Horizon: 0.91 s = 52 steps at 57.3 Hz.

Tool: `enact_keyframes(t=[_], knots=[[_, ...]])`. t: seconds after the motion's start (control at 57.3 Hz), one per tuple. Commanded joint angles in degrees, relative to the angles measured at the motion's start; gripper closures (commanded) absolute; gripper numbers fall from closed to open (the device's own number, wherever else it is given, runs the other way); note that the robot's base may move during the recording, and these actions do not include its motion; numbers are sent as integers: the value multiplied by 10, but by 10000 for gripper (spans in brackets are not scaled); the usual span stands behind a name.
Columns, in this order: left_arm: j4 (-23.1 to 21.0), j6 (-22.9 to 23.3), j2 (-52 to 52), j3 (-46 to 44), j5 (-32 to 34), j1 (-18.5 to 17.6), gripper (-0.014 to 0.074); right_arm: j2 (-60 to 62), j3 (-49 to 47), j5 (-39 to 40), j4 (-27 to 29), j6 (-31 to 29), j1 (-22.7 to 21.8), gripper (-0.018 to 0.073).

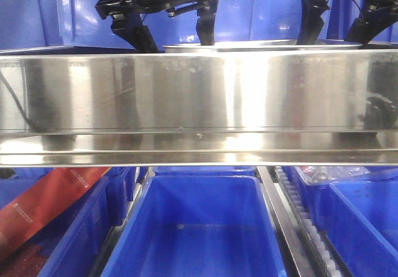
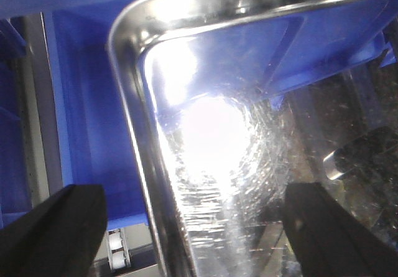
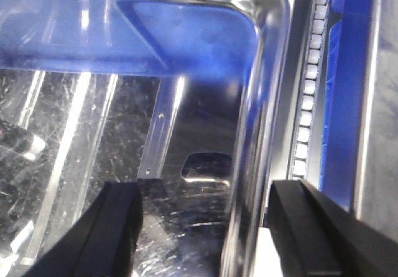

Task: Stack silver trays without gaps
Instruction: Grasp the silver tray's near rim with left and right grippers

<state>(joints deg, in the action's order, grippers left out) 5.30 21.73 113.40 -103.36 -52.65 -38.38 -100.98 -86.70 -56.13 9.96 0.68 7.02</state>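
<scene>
front camera faces the steel rail [image 1: 199, 96] closely; both wrist cameras look down on silver tray [image 2: 127, 103] corners.

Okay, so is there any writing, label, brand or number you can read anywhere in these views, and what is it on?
Nothing can be read in any view.
Red packet in the left blue bin: a line of white print runs along it, too small and blurred to read.
Silver tray, in both wrist views: no text or marking visible.
Steel rail: no text visible.
</scene>
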Motion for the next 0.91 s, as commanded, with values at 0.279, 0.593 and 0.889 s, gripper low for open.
enact_keyframes(t=[0.279, 0.593, 0.889], knots=[[-2, 5, -1, -2, 1, -2, 136, 0, -5, 6, -2, -1, 0, 249], [-10, 5, -1, -2, 1, -2, 526, -7, -5, -8, -2, -1, 0, 507], [-10, 5, -1, -2, 0, -2, 603, -7, -5, -8, -2, -1, 0, 638]])
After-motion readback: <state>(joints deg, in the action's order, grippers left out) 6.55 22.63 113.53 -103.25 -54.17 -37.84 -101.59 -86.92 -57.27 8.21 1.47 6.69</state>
